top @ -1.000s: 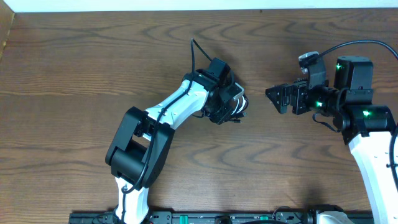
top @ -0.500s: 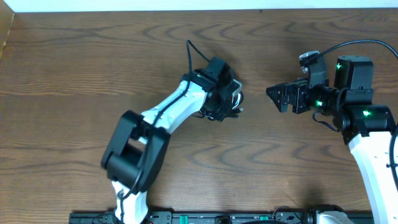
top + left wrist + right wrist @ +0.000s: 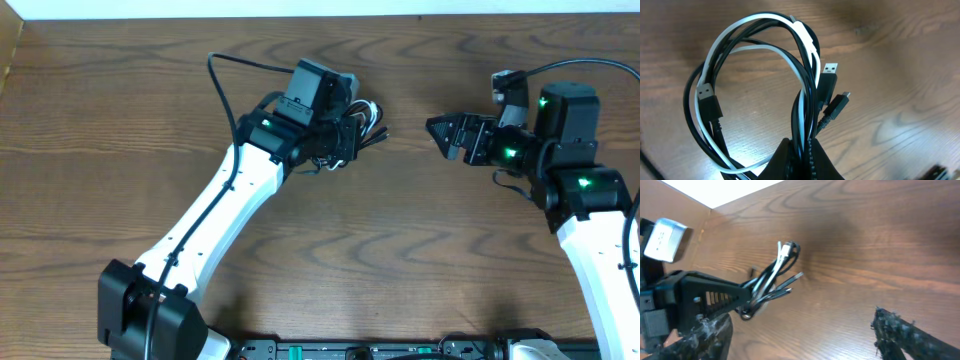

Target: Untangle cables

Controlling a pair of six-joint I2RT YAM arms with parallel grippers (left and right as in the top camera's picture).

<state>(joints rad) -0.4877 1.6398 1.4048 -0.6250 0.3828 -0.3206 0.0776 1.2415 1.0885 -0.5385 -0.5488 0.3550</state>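
Note:
A tangled bundle of cables [image 3: 765, 95], black cords and a white one with small plug ends, hangs lifted off the table. My left gripper [image 3: 802, 155] is shut on the bundle, with the loops and USB plugs sticking out past the fingertips. In the overhead view the bundle [image 3: 362, 125] shows at the tip of my left gripper [image 3: 345, 135], upper centre. My right gripper [image 3: 440, 135] is open and empty, a short way to the right of the bundle and facing it. The right wrist view shows the bundle [image 3: 775, 277] held up, ahead of my open right gripper [image 3: 800, 335].
The brown wooden table [image 3: 120, 150] runs to a pale wall at the far edge. A thick black arm cable [image 3: 240, 70] loops up behind the left wrist. A black rail [image 3: 380, 350] lies along the near table edge.
My left arm has swung up, lifting the cable bundle off the table. The right gripper has tilted slightly and stayed in place.

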